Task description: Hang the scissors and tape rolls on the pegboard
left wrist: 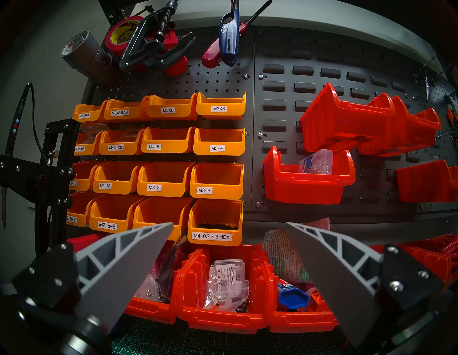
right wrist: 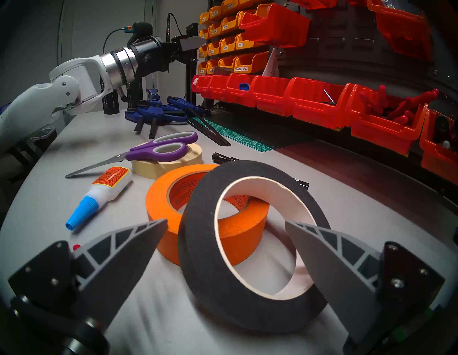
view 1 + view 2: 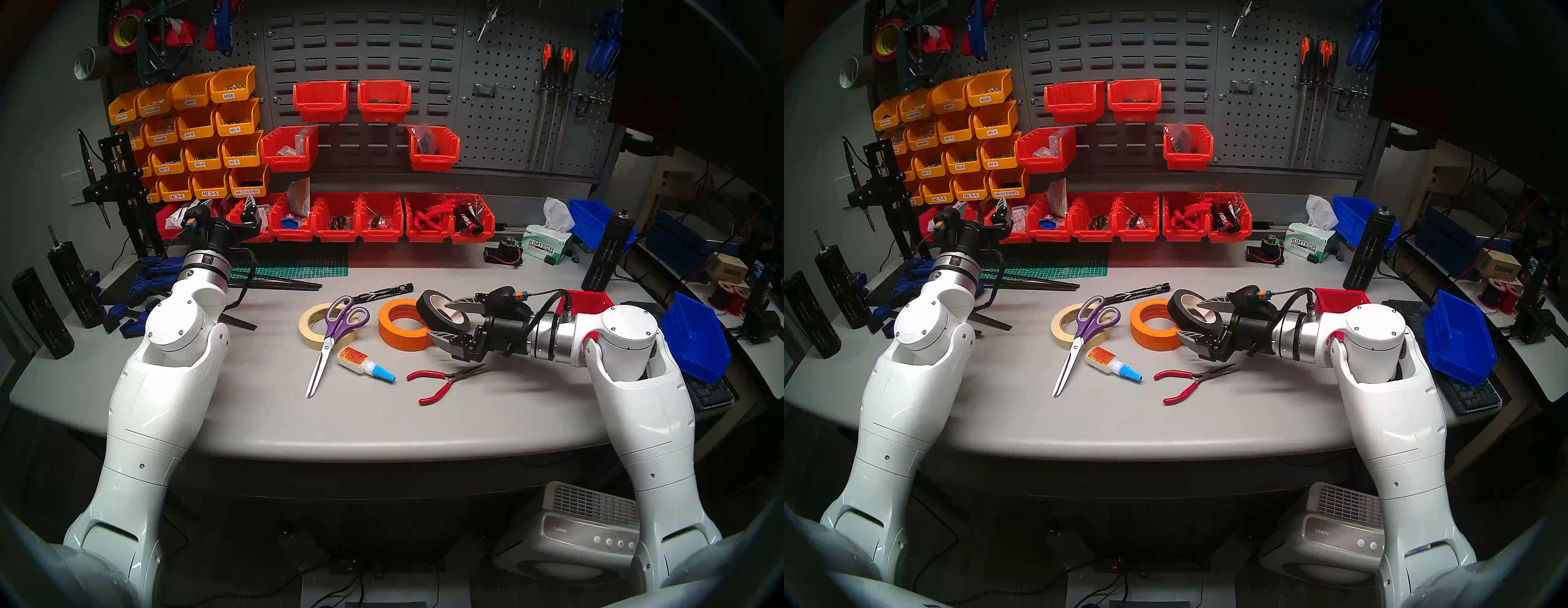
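Workbench: we face a grey table (image 3: pixel 254 424) backed by a wall of yellow and red bins, with the pegboard (image 3: pixel 500 127) at the right of that wall.
Pegboard: we see 3 orange-and-black-handled tools and some bare wire hooks on it; none of our 4 items hangs there.
Progress: we judge 0 of 4 hung, so all 4 hangs remain.
Tape rolls: we count 3, all on the table.
Black tape roll (image 2: pixel 247 248): it stands tilted, leaning on the orange tape roll (image 2: pixel 161 205) and touching it.
Cream tape roll (image 3: pixel 312 327): it lies flat, left of the orange one and apart from it.
Scissors (image 3: pixel 329 339): we count 1 pair; the purple handles rest on top of the cream roll and the blades point toward the table's near edge.
Right gripper (image 2: pixel 226 224): we have its jaws spread wide, one finger reaching through the black roll's white core and the other outside the black rim; nothing is pinched yet.
Left gripper (image 1: pixel 229 225): we hold it raised in front of the bins, jaws wide apart and empty, well away from the rolls.
Step in hand: we judge it to be closing on the black roll's wall.
Clutter: 1 glue bottle (image 3: pixel 365 364), 1 red-handled pliers (image 3: pixel 441 380) and 1 black marker (image 3: pixel 384 293) lie near the rolls.
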